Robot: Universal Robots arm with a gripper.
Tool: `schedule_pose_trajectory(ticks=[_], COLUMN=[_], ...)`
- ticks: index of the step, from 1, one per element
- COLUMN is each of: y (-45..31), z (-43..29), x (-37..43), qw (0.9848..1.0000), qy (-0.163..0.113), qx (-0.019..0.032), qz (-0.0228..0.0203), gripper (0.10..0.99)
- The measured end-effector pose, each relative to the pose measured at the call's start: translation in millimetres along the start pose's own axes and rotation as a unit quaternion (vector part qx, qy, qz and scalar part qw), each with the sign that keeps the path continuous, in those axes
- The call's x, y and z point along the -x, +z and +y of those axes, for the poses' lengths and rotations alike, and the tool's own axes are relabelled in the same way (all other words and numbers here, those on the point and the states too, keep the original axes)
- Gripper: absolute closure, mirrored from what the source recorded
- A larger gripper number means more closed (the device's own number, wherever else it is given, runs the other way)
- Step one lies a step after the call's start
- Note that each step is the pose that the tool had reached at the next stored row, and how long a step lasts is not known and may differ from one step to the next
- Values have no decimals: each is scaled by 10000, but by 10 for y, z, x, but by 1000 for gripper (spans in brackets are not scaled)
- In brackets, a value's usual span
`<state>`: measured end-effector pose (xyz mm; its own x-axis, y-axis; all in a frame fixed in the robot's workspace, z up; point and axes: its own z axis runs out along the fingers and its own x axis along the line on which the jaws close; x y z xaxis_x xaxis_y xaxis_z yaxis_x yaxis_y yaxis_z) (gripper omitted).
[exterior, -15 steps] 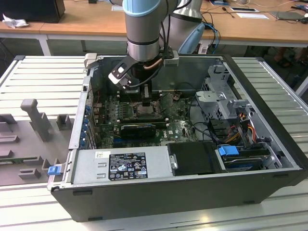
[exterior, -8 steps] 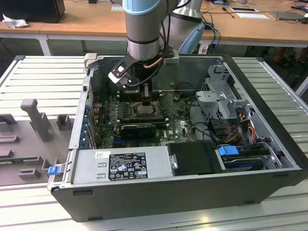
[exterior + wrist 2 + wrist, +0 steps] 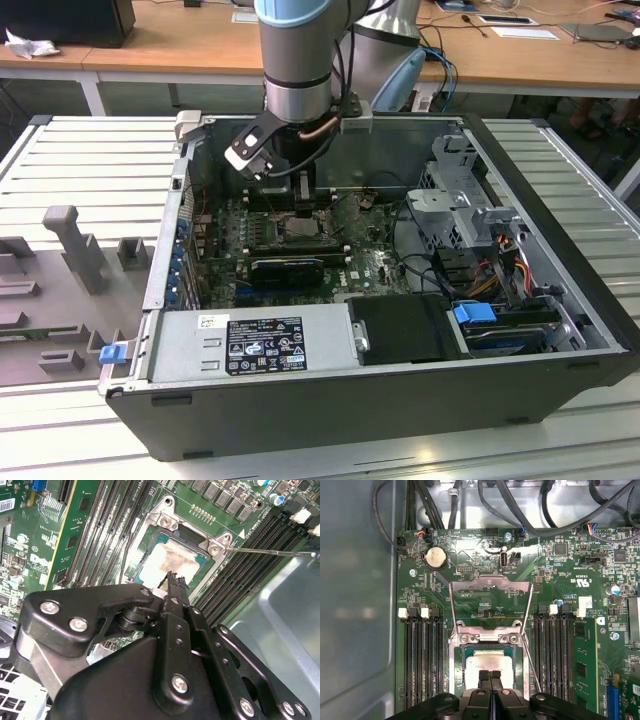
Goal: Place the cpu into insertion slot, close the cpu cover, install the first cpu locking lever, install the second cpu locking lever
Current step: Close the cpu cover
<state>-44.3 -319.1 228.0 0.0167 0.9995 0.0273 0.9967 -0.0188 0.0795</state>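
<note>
Exterior view: slatted table [image 3: 90, 150], wooden desks [image 3: 180, 40]

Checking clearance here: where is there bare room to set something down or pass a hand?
Bare: the slatted table at the exterior view's right of the computer case, and the metal case panel beside the memory slots. Crowded: around the cpu, with the end effector over it and slots both sides.

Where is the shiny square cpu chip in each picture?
Exterior view: the cpu lies on the motherboard, right under the gripper.
Second wrist view: the cpu sits in the insertion slot, just past the gripper's shut tips.
First wrist view: the cpu sits between memory slots, at the gripper's tips.
Shared landmark: the gripper.
</note>
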Motion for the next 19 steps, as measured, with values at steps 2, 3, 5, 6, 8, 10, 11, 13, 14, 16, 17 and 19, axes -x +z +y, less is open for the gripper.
schedule_pose_trajectory(ticks=[2,3,5,6,8,10,11,13,14,16,17,19], y=[-6,-12,-22,-24,-40,-51,-55,-61,-66,-96,-114,-125], z=[0,1,2,2,3,4,4,5,5,8,9,12], x=[0,0,-1,-1,-1,-1,-1,-2,-2,-3,-3,-4], qw=[10000,10000,10000,10000,10000,10000,10000,10000,10000,10000,10000,10000], qy=[0,0,0,0,0,0,0,0,0,0,0,0], qx=[0,0,0,0,0,0,0,0,0,0,0,0], qz=[0,0,0,0,0,0,0,1,1,0,1,2], gripper=[980,980,980,980,980,980,980,980,980,980,980,980])
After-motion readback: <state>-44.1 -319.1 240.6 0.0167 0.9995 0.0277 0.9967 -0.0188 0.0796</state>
